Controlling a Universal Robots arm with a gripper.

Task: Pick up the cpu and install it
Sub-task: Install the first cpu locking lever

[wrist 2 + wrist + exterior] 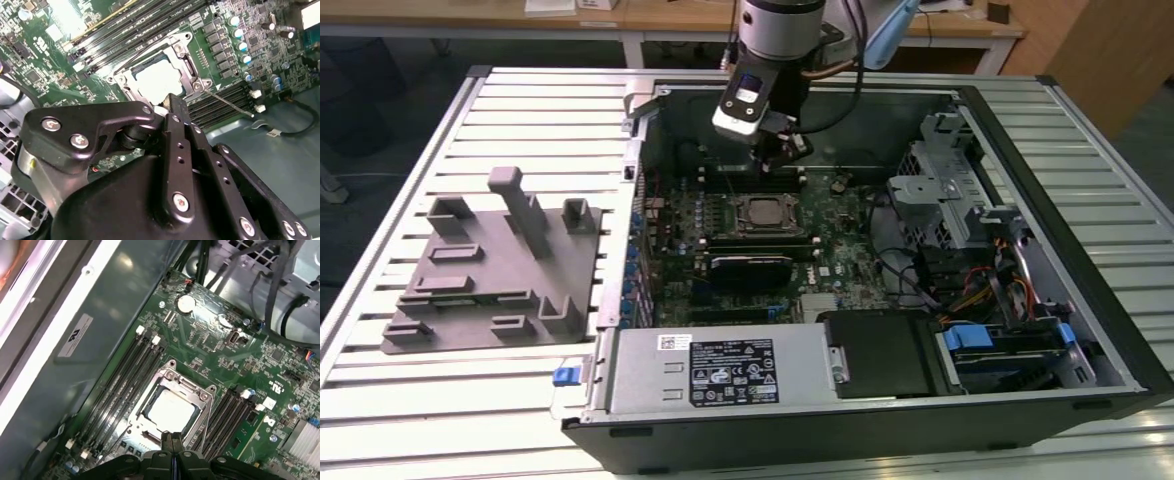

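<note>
Both wrist views show the cpu (171, 411) already lying in its socket (207, 399). Our gripper (172, 440) hangs just above, jaws pressed together, holding nothing. We should check it sits flat.

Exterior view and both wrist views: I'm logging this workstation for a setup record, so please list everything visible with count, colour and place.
cpu: one, silvery-grey, lying in the socket.
socket: one, metal-framed, middle of the motherboard.
motherboard: one, green, floor of the case.
memory slots: two banks, black, flanking the socket.
case: one, black and grey, open on the table.
power supply: one, grey, near edge of the case.
fixture block: one, grey, on the table at the exterior view's left.
table: one, pale slatted metal.
gripper: one, black, fingers together, just above the socket.
</note>
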